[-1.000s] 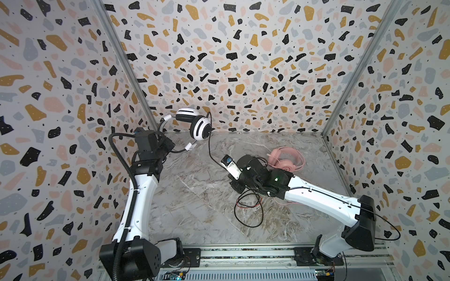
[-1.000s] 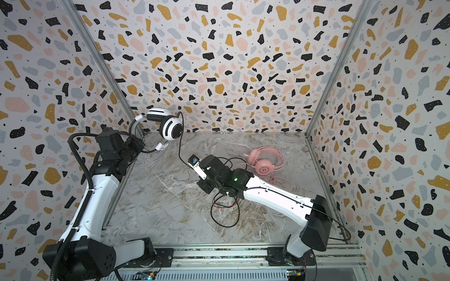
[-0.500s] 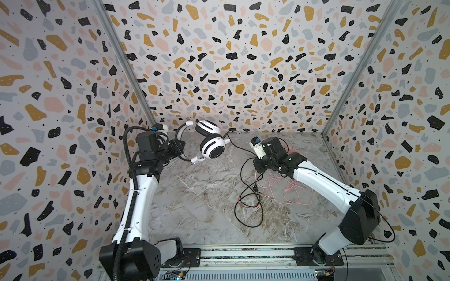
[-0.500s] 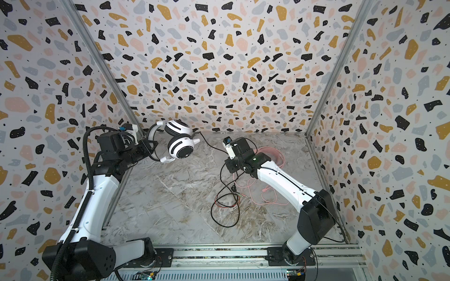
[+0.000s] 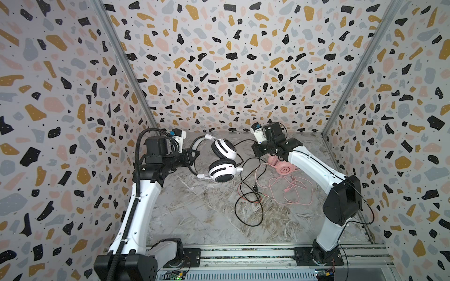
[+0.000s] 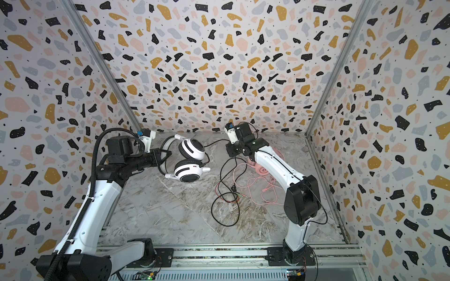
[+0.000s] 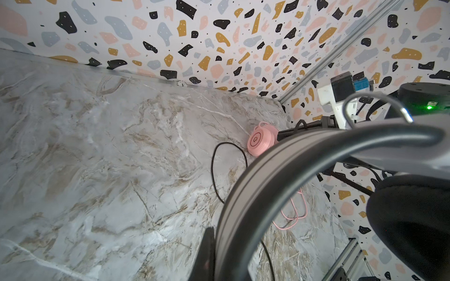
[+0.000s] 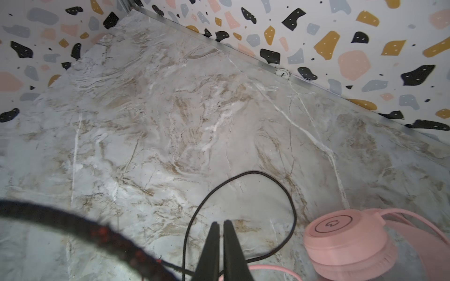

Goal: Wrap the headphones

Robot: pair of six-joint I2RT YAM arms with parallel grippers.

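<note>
The white headset [image 5: 222,161] hangs clear of the table [image 5: 194,219] at the back left, carried by the left gripper [image 5: 193,158], whose jaws are clamped on the headband [image 7: 280,170]. That looks like the right place to hold it: the band is probably the stiffest part, springy but firm, while the earcups [image 5: 224,149] likely swivel and their cushions squash. The whole thing should be light hard plastic that is smooth enough to slip if gripped weakly. The right gripper [image 8: 221,222] is raised near the back middle with its fingers pressed together, and seems to pinch the black cable [image 8: 253,172], which runs across to it from the lower earcup, passing behind the upper one, in both top views. The rest of the cable drops to the table in loose loops, so nothing is wound yet. The cable is thin and limp and probably springs back out of a coil. It is best pinched a little way out from the earcup and kept taut as it goes round the band. The pink headset [image 5: 283,169] lies on the table under the right arm, with the pink cable [image 5: 311,194] sprawled beside it and crossing the black one, so there is a tangle risk. No container is in view.
</note>
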